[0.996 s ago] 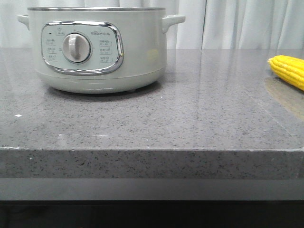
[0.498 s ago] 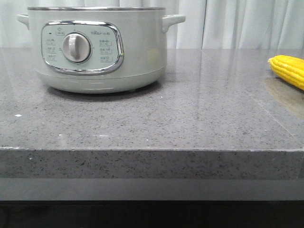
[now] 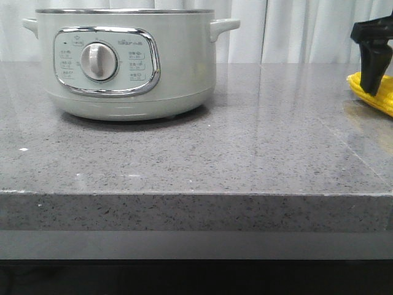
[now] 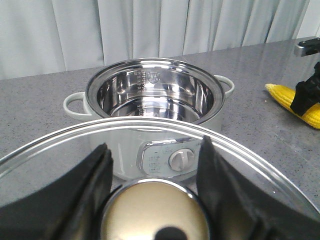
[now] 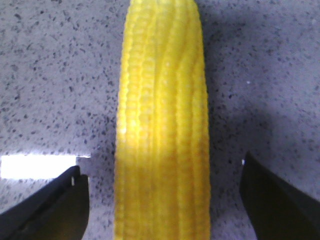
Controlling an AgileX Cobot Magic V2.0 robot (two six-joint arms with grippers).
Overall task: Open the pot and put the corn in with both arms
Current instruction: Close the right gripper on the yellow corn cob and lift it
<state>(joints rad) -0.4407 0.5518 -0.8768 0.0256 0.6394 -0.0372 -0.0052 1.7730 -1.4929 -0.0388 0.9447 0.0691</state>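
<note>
The pale grey-green pot (image 3: 184, 55) stands uncovered at the table's back left; its steel bowl (image 4: 155, 100) holds nothing I can see. My left gripper (image 4: 154, 146) is shut on the gold knob (image 4: 156, 212) of the glass lid (image 4: 55, 150), holding it above and in front of the pot. The yellow corn (image 3: 385, 97) lies on the table at the far right. My right gripper (image 5: 160, 167) hangs open just over the corn (image 5: 162, 125), one finger on each side, apart from it. Only one black finger (image 3: 371, 74) shows in the front view.
The table is grey speckled stone (image 3: 245, 153) with its front edge near the camera. A white curtain (image 3: 307, 31) hangs behind it. The corn (image 4: 292, 100) and the right gripper (image 4: 306, 92) sit well to the right of the pot.
My right gripper has come into the front view and now straddles the corn. The pot and the corn have not moved.
</note>
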